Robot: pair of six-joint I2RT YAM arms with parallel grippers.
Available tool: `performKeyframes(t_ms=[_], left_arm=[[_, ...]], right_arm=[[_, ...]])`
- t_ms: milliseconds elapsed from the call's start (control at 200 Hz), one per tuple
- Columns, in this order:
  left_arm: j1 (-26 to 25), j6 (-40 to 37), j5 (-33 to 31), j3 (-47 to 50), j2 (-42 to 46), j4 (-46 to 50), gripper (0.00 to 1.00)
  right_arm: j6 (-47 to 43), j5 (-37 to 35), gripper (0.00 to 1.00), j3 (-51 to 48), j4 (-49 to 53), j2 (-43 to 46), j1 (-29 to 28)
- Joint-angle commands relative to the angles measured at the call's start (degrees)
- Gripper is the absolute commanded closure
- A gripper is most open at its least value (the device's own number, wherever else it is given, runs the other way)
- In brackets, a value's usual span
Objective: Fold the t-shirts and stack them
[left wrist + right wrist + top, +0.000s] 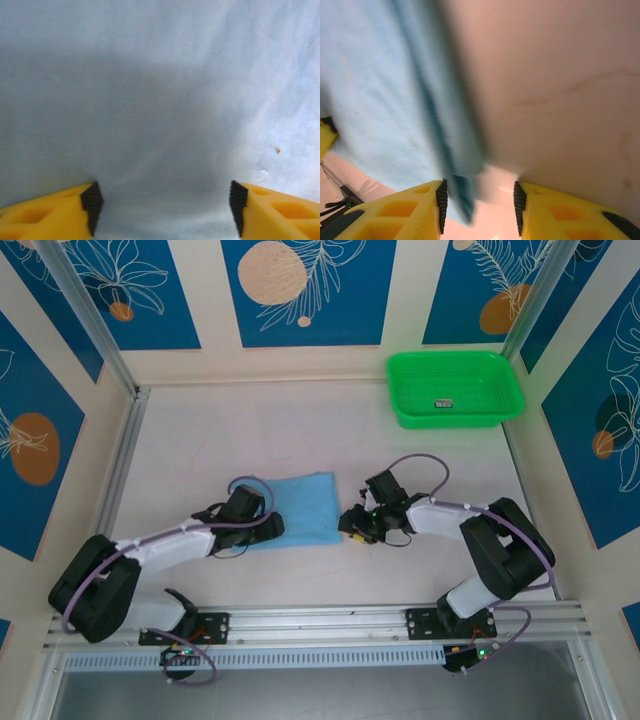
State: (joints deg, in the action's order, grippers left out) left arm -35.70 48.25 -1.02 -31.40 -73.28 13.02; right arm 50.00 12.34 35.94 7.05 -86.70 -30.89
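Note:
A light sky-blue t-shirt (pixel 300 505), folded into a small rectangle, lies flat in the middle of the table. My left gripper (pixel 268 524) sits at its near-left corner; the left wrist view has blue fabric (pixel 160 100) spread wide beyond my open gripper (pixel 162 207). At the shirt's right edge my right gripper (pixel 352 523) is low on the table. In the right wrist view the shirt's folded edge (pixel 450 145) runs down between the open yellow fingers (pixel 420 210), with bare table to the right. No lettering shows.
A bright green plastic basket (pixel 405 375) stands at the back right, a small dark item inside it. Aluminium rails frame the table's left side (pixel 120 455) and near edge (pixel 320 625). Patterned walls enclose the sides.

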Motion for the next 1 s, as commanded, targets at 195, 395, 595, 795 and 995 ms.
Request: performKeyframes(t_ms=[195, 395, 595, 795, 995], left_arm=[[5.3, -5.2, -9.6, -16.0, 6.1, 23.1, 0.20], [13.0, -7.0, -6.3, -21.7, -5.2, 17.2, 0.67], [18.0, -10.1, -7.5, -24.1, -15.9, 13.3, 0.67], [24.8, -10.1, -6.2, -24.0, -23.5, 10.7, 0.66], [28.2, -8.4, -1.8, -22.5, -25.1, 8.6, 0.63]], right_arm=[[-1.8, -4.8, 0.59, 13.5, 10.3, 3.3, -0.1], [-2.8, -2.0, 0.78, 31.1, 11.7, -12.6, -2.1], [-3.7, 3.6, 0.84, 45.1, 13.2, -28.3, -1.7], [-3.1, 5.8, 0.84, 50.2, 14.2, -36.2, 1.0], [-3.0, 7.9, 0.85, 49.6, 13.2, -38.4, 3.5]])
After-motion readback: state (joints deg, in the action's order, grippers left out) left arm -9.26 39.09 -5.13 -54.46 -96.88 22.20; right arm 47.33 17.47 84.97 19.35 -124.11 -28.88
